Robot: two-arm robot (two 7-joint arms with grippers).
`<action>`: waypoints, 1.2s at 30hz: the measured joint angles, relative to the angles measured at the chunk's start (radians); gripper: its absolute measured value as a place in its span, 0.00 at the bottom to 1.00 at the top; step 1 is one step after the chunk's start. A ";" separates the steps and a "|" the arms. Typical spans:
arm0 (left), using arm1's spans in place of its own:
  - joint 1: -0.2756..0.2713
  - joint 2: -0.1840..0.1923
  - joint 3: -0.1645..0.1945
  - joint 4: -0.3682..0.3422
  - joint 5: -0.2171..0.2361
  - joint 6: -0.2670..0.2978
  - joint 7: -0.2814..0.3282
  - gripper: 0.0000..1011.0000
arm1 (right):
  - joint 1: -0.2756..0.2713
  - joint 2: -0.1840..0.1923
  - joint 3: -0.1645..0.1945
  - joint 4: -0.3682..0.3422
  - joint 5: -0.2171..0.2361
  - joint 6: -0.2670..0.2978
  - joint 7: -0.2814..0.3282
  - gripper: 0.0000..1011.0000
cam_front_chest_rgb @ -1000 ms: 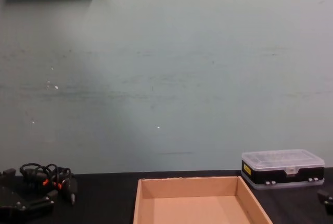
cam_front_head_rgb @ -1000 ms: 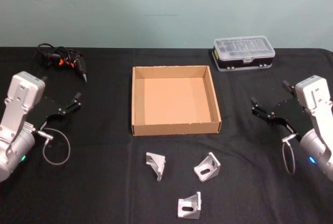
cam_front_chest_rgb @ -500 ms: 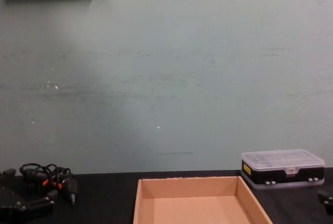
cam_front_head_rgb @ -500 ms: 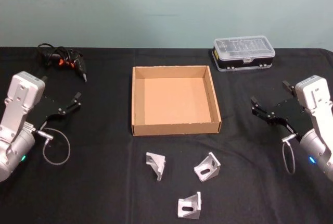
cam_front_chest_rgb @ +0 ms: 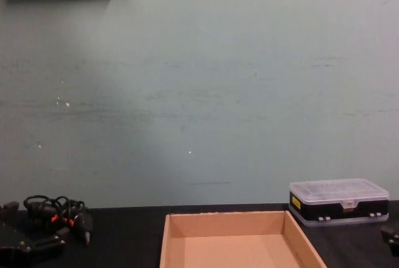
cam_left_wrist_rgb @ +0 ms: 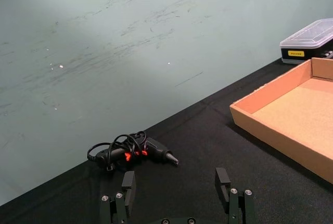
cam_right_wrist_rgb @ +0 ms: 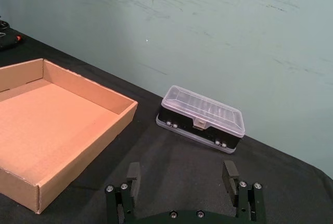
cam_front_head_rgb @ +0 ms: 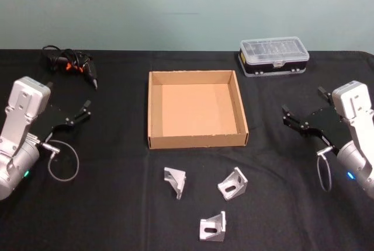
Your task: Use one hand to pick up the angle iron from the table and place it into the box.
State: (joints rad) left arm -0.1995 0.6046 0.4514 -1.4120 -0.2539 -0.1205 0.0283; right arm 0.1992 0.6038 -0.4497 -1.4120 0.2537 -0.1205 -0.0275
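Three silver angle irons lie on the black table (cam_front_head_rgb: 117, 204) in front of the box: one at the left (cam_front_head_rgb: 175, 181), one at the right (cam_front_head_rgb: 232, 184), one nearest me (cam_front_head_rgb: 212, 227). The tan cardboard box (cam_front_head_rgb: 196, 108) stands empty at the table's middle; its wall shows in the chest view (cam_front_chest_rgb: 240, 240). My left gripper (cam_front_head_rgb: 69, 95) hovers open at the table's left side, well away from the irons, and shows open in its wrist view (cam_left_wrist_rgb: 175, 181). At the right side my right gripper (cam_front_head_rgb: 302, 103) is open too (cam_right_wrist_rgb: 181, 171). Neither holds anything.
A clear-lidded black plastic case (cam_front_head_rgb: 273, 57) sits behind the box to the right. A bundle of black cables with orange marks (cam_front_head_rgb: 70, 64) lies at the back left. Wire loops hang under both wrists. A pale green wall stands behind the table.
The head view has shifted slightly. Both arms, the box and the angle irons stay where they were.
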 joint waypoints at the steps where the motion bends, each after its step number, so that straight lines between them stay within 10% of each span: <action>1: 0.000 0.000 0.000 0.000 0.000 0.000 0.000 0.99 | -0.001 -0.002 0.005 0.000 0.000 0.000 0.004 0.99; 22: 0.000 0.000 0.000 0.000 0.000 0.000 0.000 0.99 | -0.128 0.099 0.144 -0.251 0.171 0.163 0.172 0.99; 36: 0.000 0.000 0.000 0.000 0.000 0.000 0.000 0.99 | -0.184 0.158 0.217 -0.453 0.337 0.495 0.281 0.99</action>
State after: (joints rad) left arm -0.1995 0.6047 0.4514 -1.4120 -0.2539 -0.1205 0.0283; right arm 0.0151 0.7617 -0.2332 -1.8651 0.5909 0.3740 0.2532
